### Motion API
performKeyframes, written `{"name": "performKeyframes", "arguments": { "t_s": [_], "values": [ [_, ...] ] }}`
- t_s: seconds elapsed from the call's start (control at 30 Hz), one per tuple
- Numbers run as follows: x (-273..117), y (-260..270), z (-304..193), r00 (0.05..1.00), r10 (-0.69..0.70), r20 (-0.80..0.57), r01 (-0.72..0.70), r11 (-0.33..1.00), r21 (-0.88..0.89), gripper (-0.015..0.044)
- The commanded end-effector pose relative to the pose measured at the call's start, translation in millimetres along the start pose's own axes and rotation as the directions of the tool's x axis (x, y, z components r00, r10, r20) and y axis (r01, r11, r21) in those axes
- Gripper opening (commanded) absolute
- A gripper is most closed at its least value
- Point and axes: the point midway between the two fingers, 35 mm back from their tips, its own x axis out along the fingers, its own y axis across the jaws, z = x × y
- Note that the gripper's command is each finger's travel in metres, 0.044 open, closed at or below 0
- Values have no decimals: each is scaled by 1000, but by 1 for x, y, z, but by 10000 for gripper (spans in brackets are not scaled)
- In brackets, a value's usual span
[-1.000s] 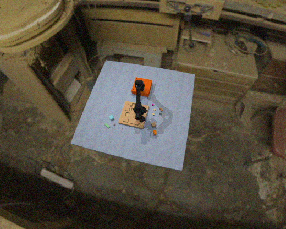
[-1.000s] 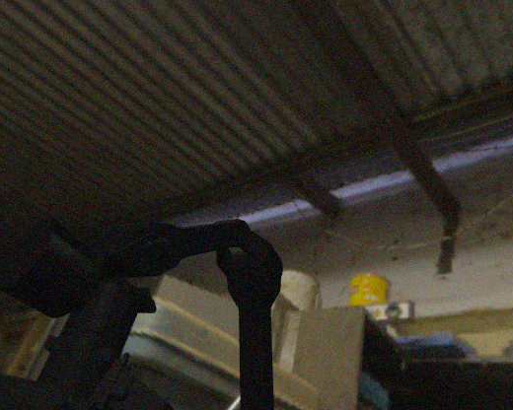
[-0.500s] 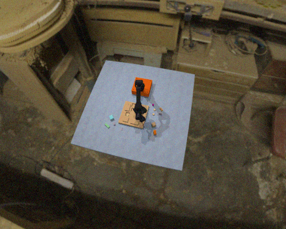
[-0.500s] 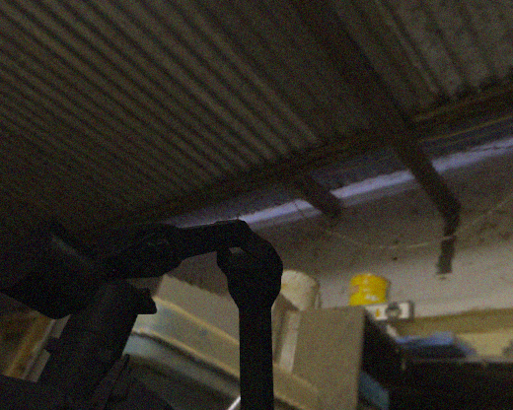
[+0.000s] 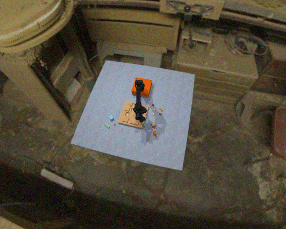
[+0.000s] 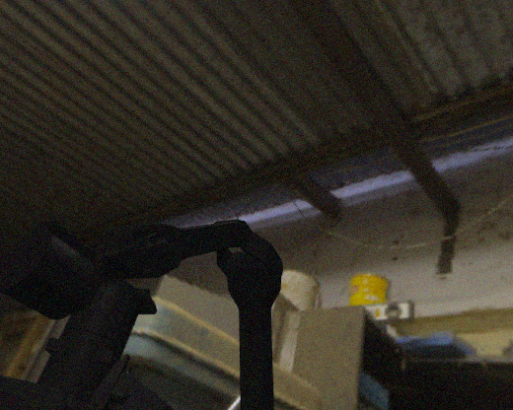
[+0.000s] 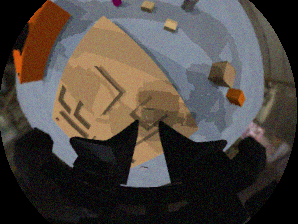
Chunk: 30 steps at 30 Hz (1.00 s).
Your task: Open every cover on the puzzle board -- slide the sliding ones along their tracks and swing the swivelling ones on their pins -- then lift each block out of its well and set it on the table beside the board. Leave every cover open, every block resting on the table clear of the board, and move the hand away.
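The wooden puzzle board (image 5: 131, 119) (image 7: 117, 52) lies on the table, cut with dark L-shaped and straight tracks. My gripper (image 7: 148, 123) is partly open, with nothing seen between its fingertips. It is over the board's right front part, where crossing grooves and a shadowed square area show just beyond the tips. In the top view the arm hides part of the board. Which covers are open, and whether a block sits in a well, I cannot tell. A brown cube (image 5: 153, 124) (image 7: 220, 74) and an orange block (image 5: 154, 132) (image 7: 235, 96) rest off the board's right side.
A cyan block (image 5: 111, 117) and a green block (image 5: 107, 125) lie left of the board. Small pieces lie to its right: magenta (image 5: 153, 104) (image 7: 116, 2), cream (image 7: 171, 25) and grey (image 7: 189, 5). The orange base (image 5: 146, 89) (image 7: 45, 45) stands behind. The exterior view shows only arm and background.
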Motion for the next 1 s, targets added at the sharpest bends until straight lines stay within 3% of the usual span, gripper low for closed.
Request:
{"name": "performKeyframes", "arguments": {
  "t_s": [0.0, 0.97],
  "values": [
    [0, 0, 0, 1000, -1, 1, 1, 1000, -4, 144],
    [17, 0, 0, 1000, -1, 1, 1, 1000, -4, 144]
  ]
}}
